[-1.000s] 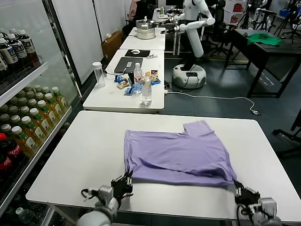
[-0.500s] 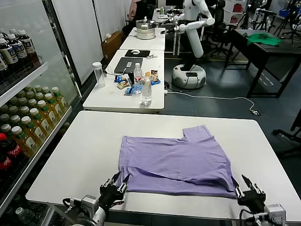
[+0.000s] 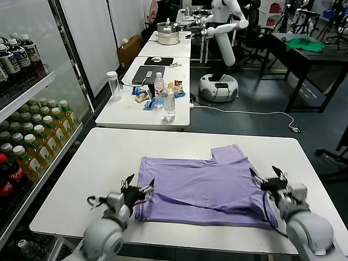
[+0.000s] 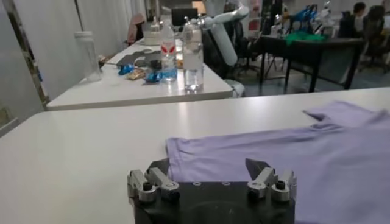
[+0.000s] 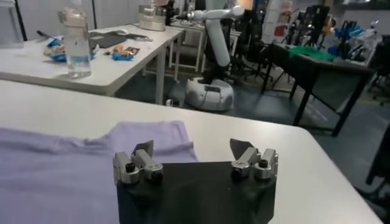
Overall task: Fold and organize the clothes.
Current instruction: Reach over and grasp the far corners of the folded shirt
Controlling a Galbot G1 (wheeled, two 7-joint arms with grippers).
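On white table (image 3: 98, 163), lavender T-shirt (image 3: 206, 182) shows no readable writing.

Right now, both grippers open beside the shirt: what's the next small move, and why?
Probably bring both grippers inward and down onto the side edges of the lavender T-shirt to pinch for another fold. The left gripper and right gripper stand open at opposite edges, holding nothing, and the shirt lies partly folded on the white table, one sleeve poking out at the far edge.

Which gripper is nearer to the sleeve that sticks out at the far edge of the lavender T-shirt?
Right. The right gripper is just beside the sleeve; the left gripper is at the opposite edge.
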